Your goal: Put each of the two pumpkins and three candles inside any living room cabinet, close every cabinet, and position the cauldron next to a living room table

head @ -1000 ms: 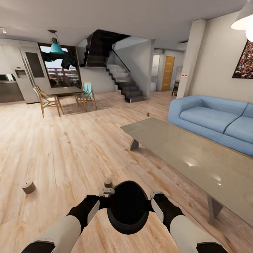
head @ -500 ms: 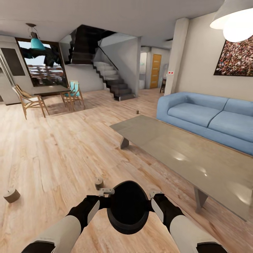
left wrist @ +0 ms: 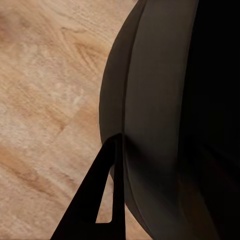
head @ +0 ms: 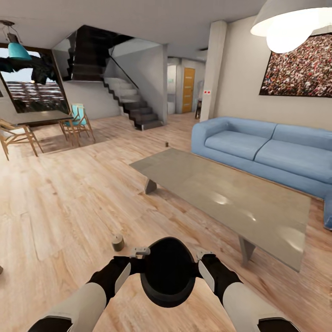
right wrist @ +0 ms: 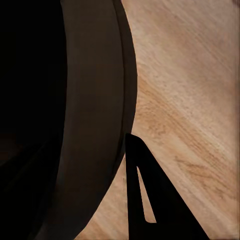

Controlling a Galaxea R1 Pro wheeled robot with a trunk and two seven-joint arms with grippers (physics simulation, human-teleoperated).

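Camera has swung right since the earlier frames: sofa, table and stairs all sit further left in the head view, and the candle [head: 117, 242] on the floor now lies left of the left gripper [head: 136, 256] instead of just ahead of it; a second candle that lay far left has gone out to the frame edge. Arms and cauldron [head: 168, 271] keep the same pose.

Cauldron is held between both arms, low centre of the head view, above the wood floor [head: 69, 203]. Mouth faces up toward the camera, dark inside; round, so no long axis to give.

Left gripper sits against the cauldron's left side, right gripper [head: 203, 256] against its right side. Left wrist view: one dark finger [left wrist: 100, 195] lies along the outside of the cauldron wall [left wrist: 150, 125], touching it. Right wrist view: one finger [right wrist: 150, 200] likewise along the outer wall [right wrist: 95, 125]. The other finger of each is hidden, so cannot tell how wide either pincer stands or whether it clamps the rim.

Candle stands upright on the floor, near the cauldron, apart from it.

Grey low table [head: 221, 193] stands ahead and right, its near corner right of the right arm, well apart from the cauldron. Blue sofa [head: 263, 152] sits behind the table's far edge. A tiny dark object [head: 167, 144] sits on the floor beyond the table's far corner, too small to tell. Stairs [head: 133, 106] at back, dining chairs [head: 76, 122] far left.
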